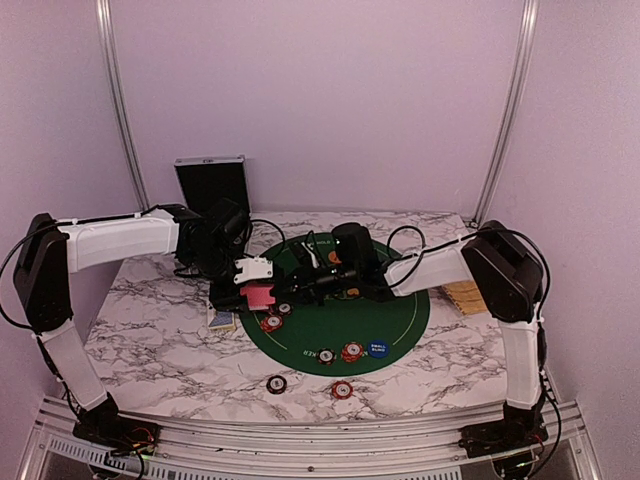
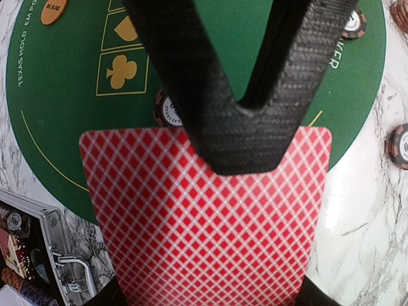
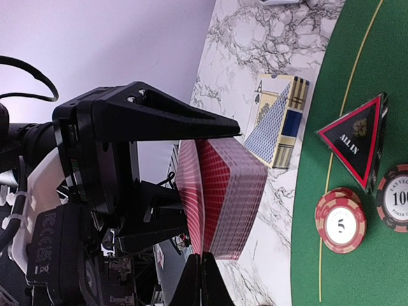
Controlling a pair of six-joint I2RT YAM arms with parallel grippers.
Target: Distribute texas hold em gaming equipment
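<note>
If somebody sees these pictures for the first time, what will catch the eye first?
The deck of red-backed cards stands out most, clamped in the left tool above the left edge of the round green mat. The shut right tool pinches the edge of the top card. On the mat nearby lie a red chip and a triangular ALL IN marker.
</note>
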